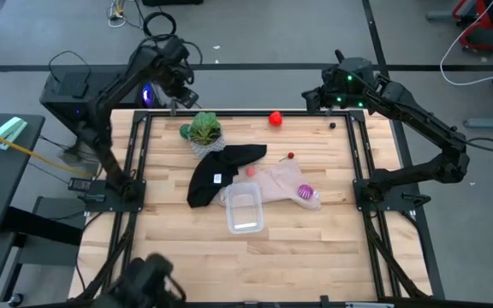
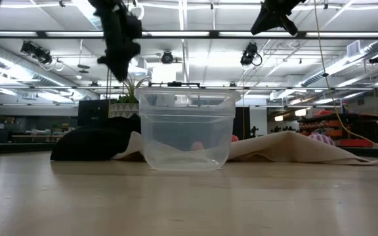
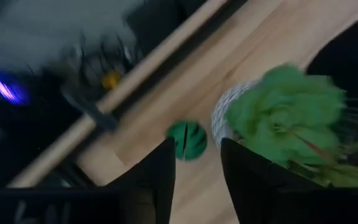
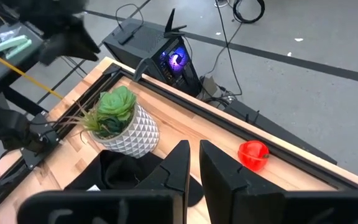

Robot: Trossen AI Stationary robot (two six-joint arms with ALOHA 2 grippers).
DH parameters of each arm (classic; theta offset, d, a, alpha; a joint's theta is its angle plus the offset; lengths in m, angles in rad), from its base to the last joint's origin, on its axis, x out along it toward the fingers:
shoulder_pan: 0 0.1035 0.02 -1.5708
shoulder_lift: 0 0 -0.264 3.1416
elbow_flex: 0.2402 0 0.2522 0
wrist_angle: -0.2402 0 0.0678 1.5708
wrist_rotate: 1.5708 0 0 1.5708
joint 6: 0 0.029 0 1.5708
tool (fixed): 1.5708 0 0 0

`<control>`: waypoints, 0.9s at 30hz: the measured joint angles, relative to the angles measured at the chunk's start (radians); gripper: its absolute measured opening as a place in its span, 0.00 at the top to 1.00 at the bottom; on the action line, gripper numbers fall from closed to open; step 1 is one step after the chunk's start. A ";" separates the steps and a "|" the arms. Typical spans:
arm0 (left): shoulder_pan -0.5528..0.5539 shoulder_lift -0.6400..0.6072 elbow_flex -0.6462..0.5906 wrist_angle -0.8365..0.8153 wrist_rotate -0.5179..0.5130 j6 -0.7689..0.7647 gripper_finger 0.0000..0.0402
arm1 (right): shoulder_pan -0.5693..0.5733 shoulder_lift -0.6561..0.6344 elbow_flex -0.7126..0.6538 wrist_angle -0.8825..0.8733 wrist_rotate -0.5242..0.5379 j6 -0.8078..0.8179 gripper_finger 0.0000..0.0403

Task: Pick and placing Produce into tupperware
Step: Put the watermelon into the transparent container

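The clear tupperware (image 1: pixel 244 209) stands on the table in front of a beige cloth (image 1: pixel 274 182) and a black cloth (image 1: pixel 216 171); it is close up in the low view (image 2: pixel 186 131). A green melon-like fruit (image 1: pixel 184 131) lies beside the potted plant (image 1: pixel 204 130). A red fruit (image 1: pixel 276 119) lies near the far edge. A purple fruit (image 1: pixel 305 192) rests on the beige cloth, a pinkish one (image 1: pixel 251 171) at its far end. My left gripper (image 3: pixel 197 162) is open, high above the green fruit (image 3: pixel 187 140). My right gripper (image 4: pixel 194 165) is slightly open, raised over the far right edge.
The leafy plant in its white patterned pot (image 4: pixel 122 127) stands right next to the green fruit. A dark frame rail (image 1: pixel 246 111) runs along the far edge, with more rails down both sides. A small red bit (image 1: pixel 290 156) lies mid-table. Bare wood lies toward the near edge.
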State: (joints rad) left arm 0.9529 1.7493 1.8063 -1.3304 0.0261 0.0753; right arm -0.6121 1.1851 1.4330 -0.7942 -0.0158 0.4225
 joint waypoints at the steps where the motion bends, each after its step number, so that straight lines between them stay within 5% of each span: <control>1: 0.020 0.027 0.007 -0.014 0.021 -0.032 0.63 | 0.000 0.000 0.000 -0.005 0.000 0.000 0.89; 7: 0.105 0.111 0.003 -0.019 0.179 -0.169 0.56 | 0.000 0.000 0.000 -0.028 0.000 -0.009 0.89; 22: 0.100 0.114 0.003 0.002 0.185 -0.403 0.54 | 0.000 0.000 0.000 -0.029 0.000 -0.052 0.89; 27: 0.060 0.114 0.003 0.011 -0.011 -0.597 0.56 | 0.000 0.000 0.000 -0.029 0.000 -0.058 0.89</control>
State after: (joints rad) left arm 1.0127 1.8633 1.8095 -1.3190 0.0155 -0.5212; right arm -0.6121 1.1854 1.4330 -0.8234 -0.0158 0.3641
